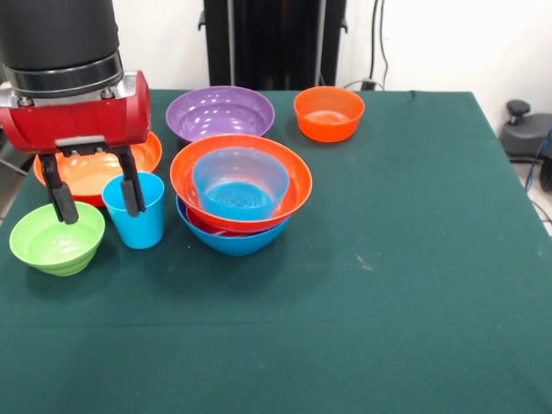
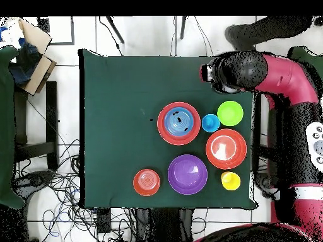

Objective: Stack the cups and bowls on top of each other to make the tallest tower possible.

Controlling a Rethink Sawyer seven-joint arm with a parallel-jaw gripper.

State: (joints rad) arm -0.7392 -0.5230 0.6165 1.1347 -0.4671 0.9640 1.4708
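Note:
The tower [image 1: 241, 191] [image 2: 178, 123] is a nest: a large blue bowl at the bottom, a magenta rim just showing, a large orange bowl, and a medium blue bowl [image 1: 240, 183] on top. Left of it on the cloth stands the sky blue cup [image 1: 140, 214] [image 2: 211, 122], upright, with the lime green bowl [image 1: 56, 239] [image 2: 230, 113] beside it. My gripper [image 1: 95, 197] hangs open on the near side of these two. In the front view one finger overlaps the cup's left rim and the other overlaps the green bowl's edge. It holds nothing. The yellow cup [image 2: 230, 181] shows only from overhead.
A second large orange bowl [image 1: 90, 170] [image 2: 226, 148] lies behind the gripper. The purple bowl [image 1: 220, 113] [image 2: 187, 174] and small orange bowl [image 1: 329, 113] [image 2: 146, 181] sit toward the far edge. The red arm [image 2: 281, 69] reaches in over that side of the table.

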